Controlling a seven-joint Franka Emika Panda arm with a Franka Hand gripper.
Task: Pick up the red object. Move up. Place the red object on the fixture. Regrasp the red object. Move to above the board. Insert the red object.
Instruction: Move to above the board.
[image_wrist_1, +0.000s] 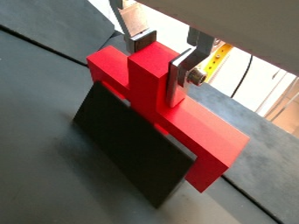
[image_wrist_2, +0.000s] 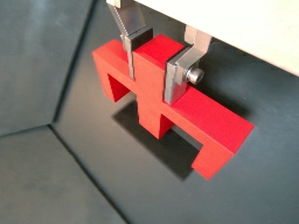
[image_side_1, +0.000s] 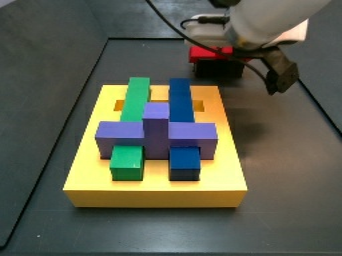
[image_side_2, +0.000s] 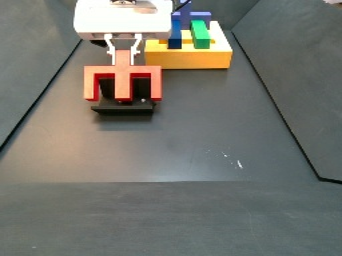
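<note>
The gripper (image_side_2: 123, 68), upper left in a side view, pinches the red object's (image_side_2: 122, 84) middle prong while it sits on the fixture (image_side_2: 124, 107). If it's released off-centre, the piece could tip off, ruining the regrasp for the board (image_side_2: 187, 52).

A dark matte surface (image_side_2: 201, 140) fills the frame, raised dark edges running along both sides, small pale specks right of centre; beyond its rim, upper right in a wrist view, bright pale room (image_wrist_1: 263, 79)
</note>
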